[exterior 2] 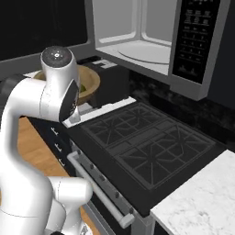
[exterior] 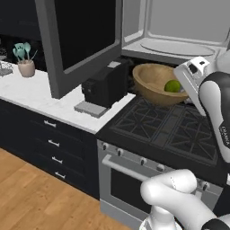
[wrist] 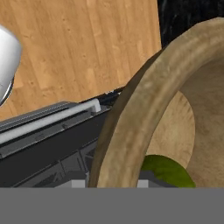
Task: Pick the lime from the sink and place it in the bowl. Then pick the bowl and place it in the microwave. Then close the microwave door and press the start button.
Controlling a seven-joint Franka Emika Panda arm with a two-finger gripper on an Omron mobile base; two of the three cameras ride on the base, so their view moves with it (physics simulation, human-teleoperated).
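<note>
1. Left base view: finding the bowl [exterior: 155, 83] tilted and, as it seems, lifted clear of the stove [exterior: 166, 130], just below the open microwave [exterior: 179, 27]. Noting the lime [exterior: 173, 86] already inside, low against the near wall. Noting also the microwave door [exterior: 85, 36] swung wide to the left, above the bench [exterior: 36, 92].

2. Right base view: seeing the bowl [exterior 2: 89, 82] partly hidden behind the arm, left of the cavity [exterior 2: 137, 46]. Cannot judge the grip from here.

3. Hand view: looking along the rim of the bowl [wrist: 131, 109], with the fingers [wrist: 78, 184] pinching this rim from both sides, one inside and one outside. Lime [wrist: 168, 173] lying loose near the held edge.

4. Handling, as a judgement:
   - Stiff, smooth wood, probably light, not fragile.
   - Held at one edge only, so likely to sag or pivot in the pinch; better to keep the grip deep on the rim.
   - Round lime free to roll, so advisable to move slowly and bring the bowl level before entering the cavity.
</note>
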